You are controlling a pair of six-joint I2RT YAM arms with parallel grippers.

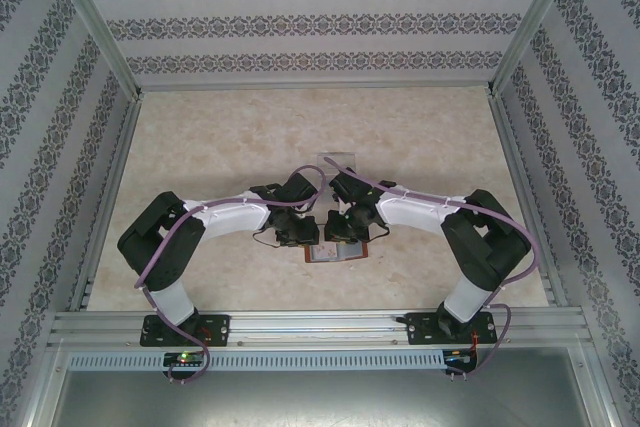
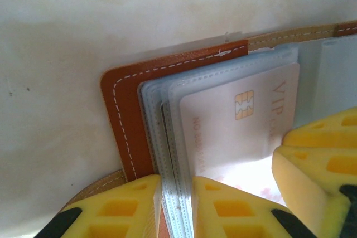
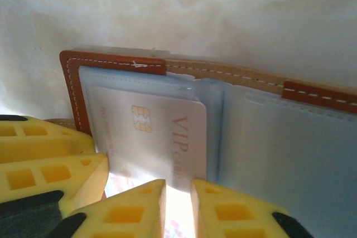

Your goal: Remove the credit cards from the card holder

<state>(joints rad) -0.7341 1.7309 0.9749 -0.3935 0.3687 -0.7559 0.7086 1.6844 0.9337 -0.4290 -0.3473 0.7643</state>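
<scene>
Top external view had the card holder (image 1: 338, 251) lying open on the table (image 1: 200, 137), a bit below center frame. In the left wrist view, my left claw (image 2: 177, 188) was part open over the edge of the holder's clear sleeves (image 2: 167, 115) at the bottom of the frame. In the right wrist view, my right claw (image 3: 178, 187) was part open over the pale VIP credit card (image 3: 159, 132), center frame, far end tucked in a sleeve.

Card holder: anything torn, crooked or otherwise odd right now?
Only one small thing: a loose knot of white thread on the card holder, in its far-edge stitching. The pale card sits straight in its clear sleeve; no tears show.
</scene>
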